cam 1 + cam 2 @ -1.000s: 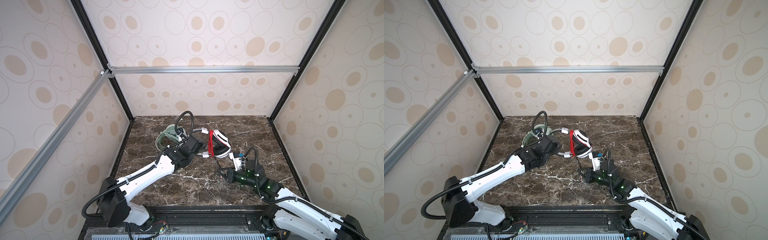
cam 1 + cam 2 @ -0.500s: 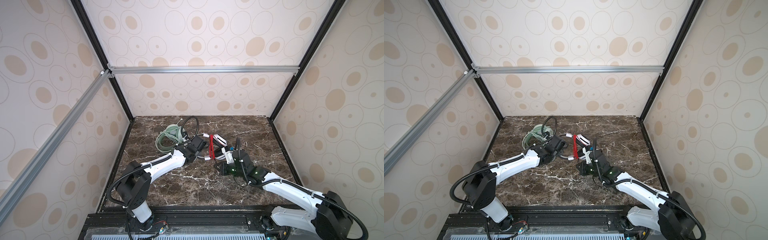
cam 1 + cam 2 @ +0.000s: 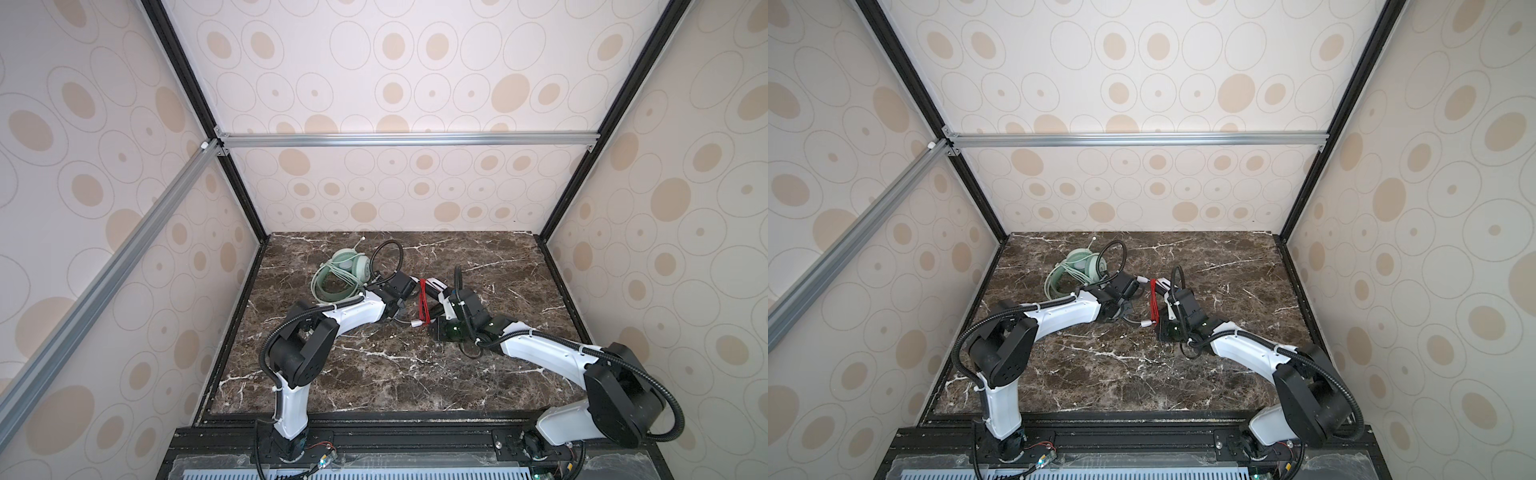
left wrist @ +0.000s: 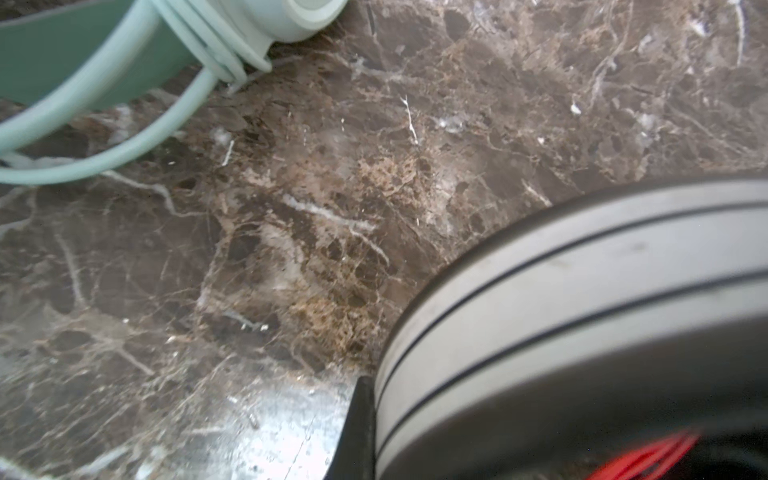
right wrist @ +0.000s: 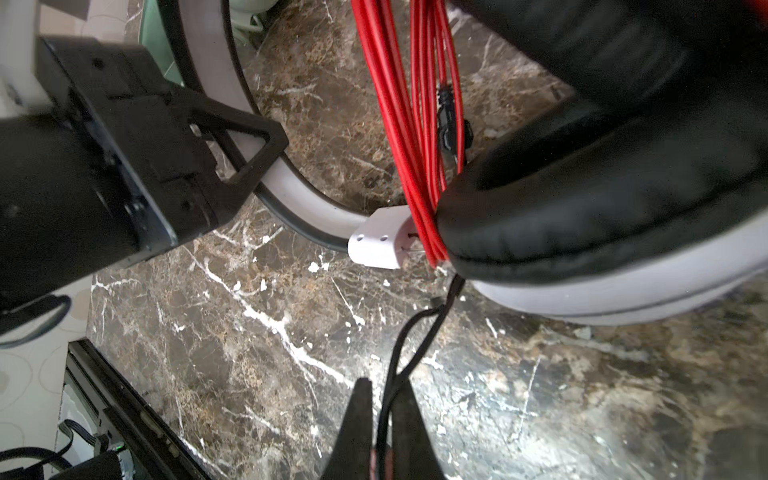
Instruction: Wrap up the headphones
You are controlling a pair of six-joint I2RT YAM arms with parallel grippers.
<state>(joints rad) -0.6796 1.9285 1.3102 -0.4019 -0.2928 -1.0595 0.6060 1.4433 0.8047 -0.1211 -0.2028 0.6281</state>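
The white-and-black headphones (image 5: 582, 187) lie near the table's middle, with a red cable (image 3: 424, 303) bundled around them. My left gripper (image 5: 249, 158) is shut on their grey headband (image 4: 561, 270), one finger (image 4: 357, 424) pressed against it. My right gripper (image 5: 384, 399) is shut on the thin black end of the cable (image 5: 415, 332), just below the ear cushion. In both top views the two grippers meet at this headset (image 3: 1167, 286). The mint-green headphones (image 3: 347, 266) sit at the back left with a pale green cable (image 4: 124, 145) looped round them.
Patterned enclosure walls (image 3: 665, 249) close in the dark marble table (image 3: 374, 374) on three sides. A black rail (image 3: 415, 436) runs along the front edge. The left arm's black hose (image 3: 388, 257) arcs up beside the mint-green headset.
Both arms have dropped low and reached farther back. The white-and-black headset, held up a second ago, has come down onto the marble. Both grips stay on it.
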